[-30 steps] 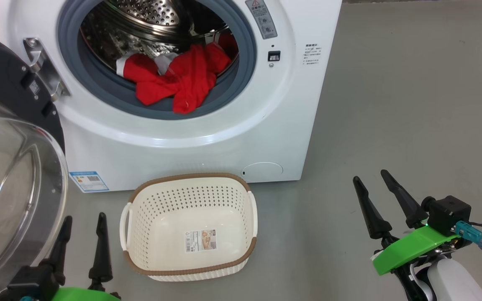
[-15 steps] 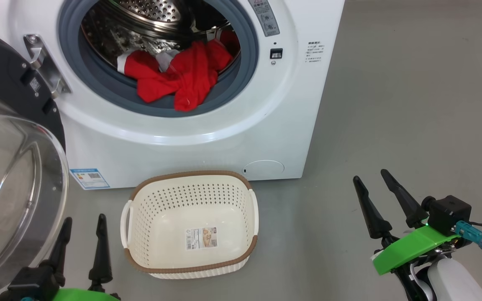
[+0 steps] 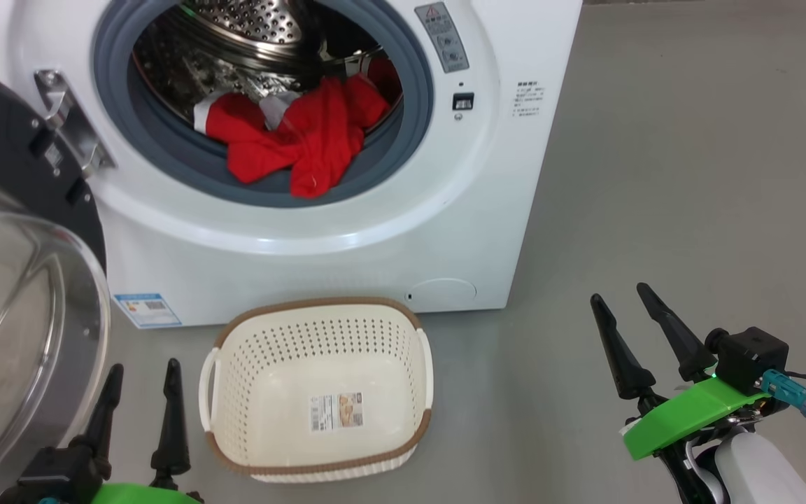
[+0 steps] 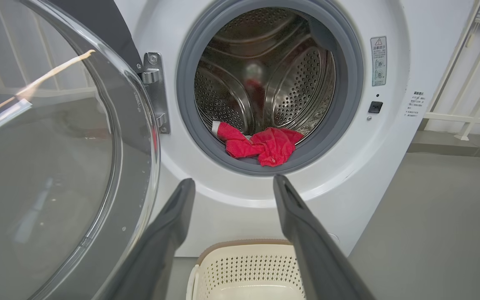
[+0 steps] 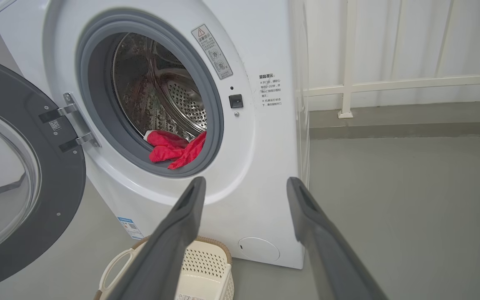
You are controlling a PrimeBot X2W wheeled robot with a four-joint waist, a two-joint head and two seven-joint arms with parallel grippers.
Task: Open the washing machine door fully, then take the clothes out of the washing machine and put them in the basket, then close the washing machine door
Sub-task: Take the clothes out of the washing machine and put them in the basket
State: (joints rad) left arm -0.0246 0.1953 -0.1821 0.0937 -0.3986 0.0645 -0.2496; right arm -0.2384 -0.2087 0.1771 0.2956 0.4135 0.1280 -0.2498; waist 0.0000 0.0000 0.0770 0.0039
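Clothes (image 3: 291, 140) in drum (image 3: 249, 24), back part hidden (door (image 3: 4, 140) cut off at L); left fingers (image 3: 171, 420), right fingers (image 3: 620, 353) apart, empty.

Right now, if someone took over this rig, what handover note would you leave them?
Left claw: open, empty, low beside the washing machine door.
Right claw: open, empty, above the floor right of the basket.
Door swung wide; red clothes lie on the grey ring at the mouth of the washing machine; basket empty in front.
Done: door opened. Left: clothes into basket, close door.
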